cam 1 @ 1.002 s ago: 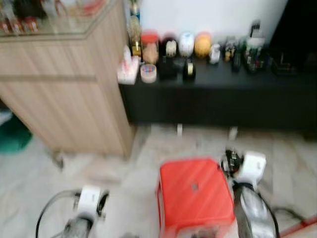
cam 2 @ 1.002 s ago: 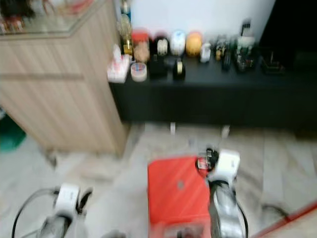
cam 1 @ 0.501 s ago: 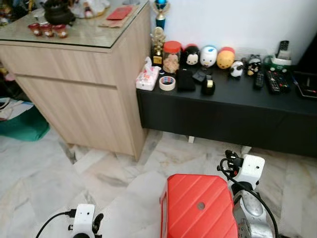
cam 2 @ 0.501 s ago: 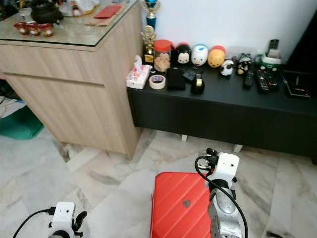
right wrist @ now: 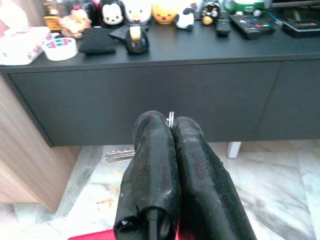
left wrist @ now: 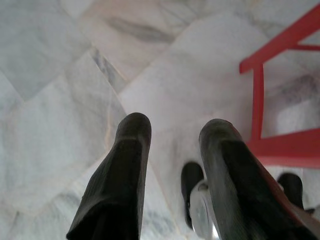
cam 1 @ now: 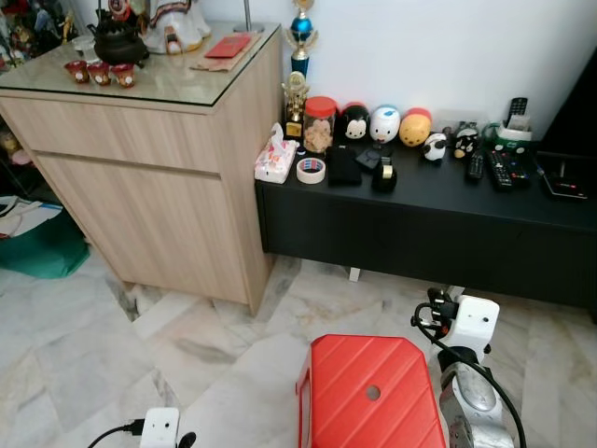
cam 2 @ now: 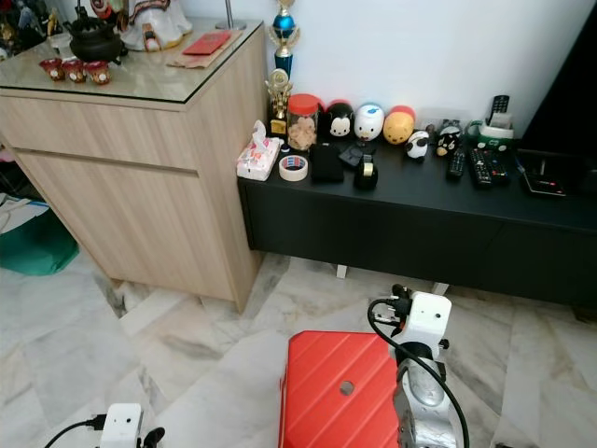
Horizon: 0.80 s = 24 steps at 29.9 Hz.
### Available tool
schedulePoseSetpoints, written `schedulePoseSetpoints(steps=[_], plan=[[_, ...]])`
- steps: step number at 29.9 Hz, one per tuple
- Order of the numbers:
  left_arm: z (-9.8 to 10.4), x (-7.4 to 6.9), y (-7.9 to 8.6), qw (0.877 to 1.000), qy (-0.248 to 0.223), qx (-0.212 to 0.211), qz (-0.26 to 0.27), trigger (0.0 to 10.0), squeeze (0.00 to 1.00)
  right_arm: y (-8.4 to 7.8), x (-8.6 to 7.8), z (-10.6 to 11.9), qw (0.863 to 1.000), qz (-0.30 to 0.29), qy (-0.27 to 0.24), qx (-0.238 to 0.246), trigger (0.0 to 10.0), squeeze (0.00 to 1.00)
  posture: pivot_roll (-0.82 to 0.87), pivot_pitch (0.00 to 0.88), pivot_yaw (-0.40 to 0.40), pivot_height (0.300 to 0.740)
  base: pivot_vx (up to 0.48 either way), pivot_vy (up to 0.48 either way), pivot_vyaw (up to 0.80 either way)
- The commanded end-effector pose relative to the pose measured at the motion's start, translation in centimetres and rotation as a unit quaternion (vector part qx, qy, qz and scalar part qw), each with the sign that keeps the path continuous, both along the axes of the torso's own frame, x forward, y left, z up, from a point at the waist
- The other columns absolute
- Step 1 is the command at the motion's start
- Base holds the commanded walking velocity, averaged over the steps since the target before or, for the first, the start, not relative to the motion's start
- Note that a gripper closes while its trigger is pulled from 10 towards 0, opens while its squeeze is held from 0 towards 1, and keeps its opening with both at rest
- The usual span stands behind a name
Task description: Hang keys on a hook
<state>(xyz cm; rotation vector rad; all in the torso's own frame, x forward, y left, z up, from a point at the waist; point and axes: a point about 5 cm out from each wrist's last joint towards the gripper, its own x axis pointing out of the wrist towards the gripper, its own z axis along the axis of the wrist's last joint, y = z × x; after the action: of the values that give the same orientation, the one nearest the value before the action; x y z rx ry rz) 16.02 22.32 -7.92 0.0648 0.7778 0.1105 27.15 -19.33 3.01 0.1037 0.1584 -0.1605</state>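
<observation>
— Down at my lower left, what's that arm doing?

— Hanging idle. My left gripper [left wrist: 170, 150] points at the marble floor [cam 1: 84, 336] with its fingers spread apart and nothing between them.

— And the view itself? A second ago it was a smear.

— It's sharp now, and the scene has slid: the wooden cabinet [cam 1: 159, 159] and the black low console [cam 1: 420, 215] sit a little lower than half a second back. I take that as the head settling after a step or turn, not as anything on the console moving. The red stool [cam 1: 373, 392] is just below me, beside my right arm.

— The keys?

— Pinched in my right gripper [right wrist: 171, 125]: fingers pressed together, a bit of metal ring poking out at the tips, and a key [right wrist: 119, 154] jutting sideways behind them. That gripper is raised and aimed at the console front.

— Any hook?

— None I can pick out among the figurines [cam 1: 384, 123] and remotes [cam 1: 494, 168]. My judgement: I'm carrying and searching, with hanging not yet begun.
</observation>
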Motion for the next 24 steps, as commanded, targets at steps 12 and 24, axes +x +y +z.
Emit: schedulePoseSetpoints(steps=[12,24], plan=[[-0.56,-0.88,-0.27,1.000,0.022,-0.011,0.009,10.0,0.00,0.16,0.19,-0.06,1.000,-0.008,-0.003,0.002,10.0,0.00,0.00,0.000,-0.010,0.740,-0.232,0.000,0.00],[-0.46,-0.62,-0.09,1.000,0.022,-0.015,0.009,10.0,0.00,0.66,0.62,0.08,1.000,-0.013,-0.007,0.011,10.0,0.00,0.02,0.000,-0.007,0.740,-0.324,0.000,0.00]])
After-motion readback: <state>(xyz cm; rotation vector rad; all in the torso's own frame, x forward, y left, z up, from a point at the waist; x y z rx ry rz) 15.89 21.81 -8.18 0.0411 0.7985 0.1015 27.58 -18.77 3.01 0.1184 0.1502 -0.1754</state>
